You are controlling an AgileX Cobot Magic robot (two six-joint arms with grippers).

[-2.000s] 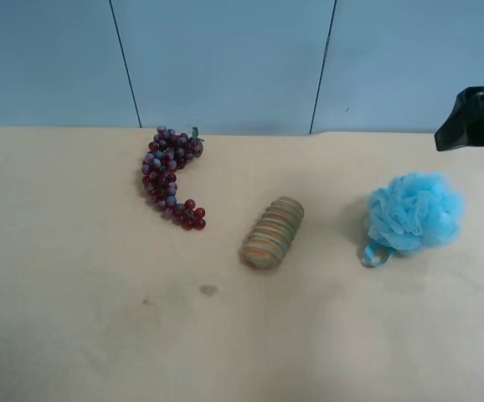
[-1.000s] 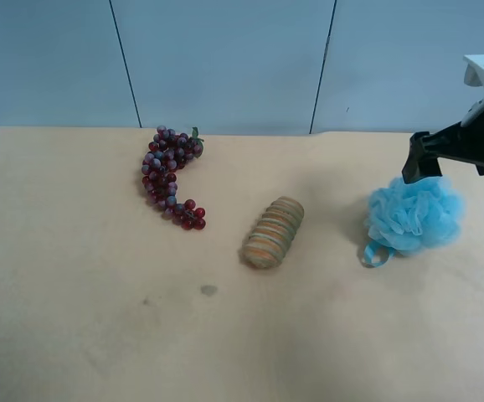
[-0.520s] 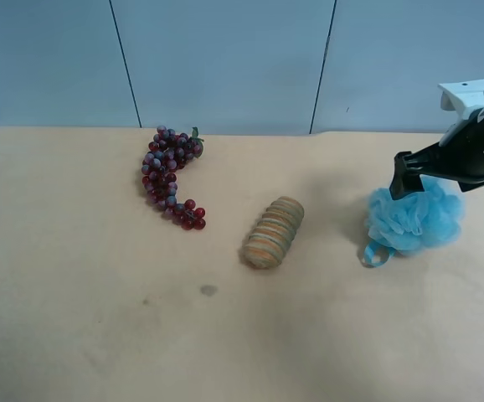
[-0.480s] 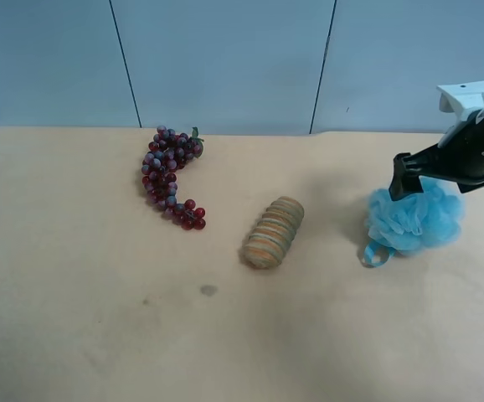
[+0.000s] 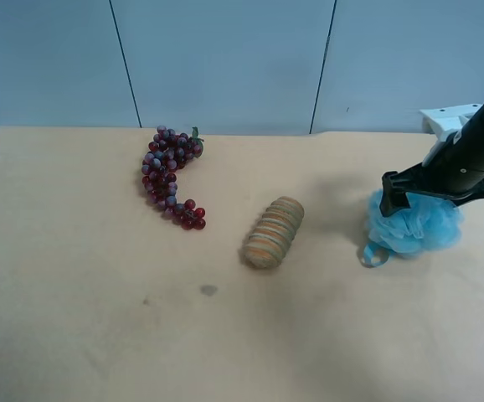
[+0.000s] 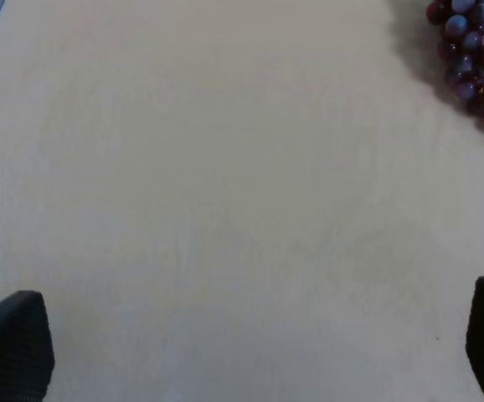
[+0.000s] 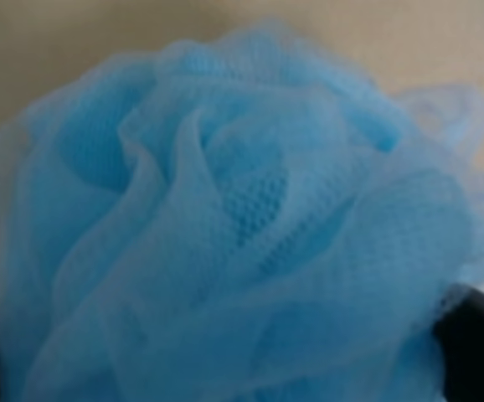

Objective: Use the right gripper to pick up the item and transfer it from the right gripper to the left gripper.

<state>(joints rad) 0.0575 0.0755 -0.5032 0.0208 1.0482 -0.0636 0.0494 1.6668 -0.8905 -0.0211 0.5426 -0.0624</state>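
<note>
Black right gripper [image 5: 433, 199] stands spread wide around the fluffy light-blue mesh bath pouf [image 5: 419, 228] on the tan table [image 5: 83, 318]; black left gripper [image 6: 250, 343], equally spread, hangs over that table.

Soft, even light falls on the bench [image 5: 100, 335], bright but flat; shadows are faint and blurry-edged. In the right wrist view the pouf [image 7: 242, 218] is out of focus, very close.

We see the light-blue mesh bath pouf [image 5: 414, 224], a ruffled ball with its ribbon loop lying flat, on the desk [image 5: 74, 318] near the edge at the exterior high view's right. Our right gripper [image 5: 433, 194] straddles it from above, fingers spread wide. Our left gripper [image 6: 250, 343] hangs above the desk, fingers wide apart, holding nothing.
</note>
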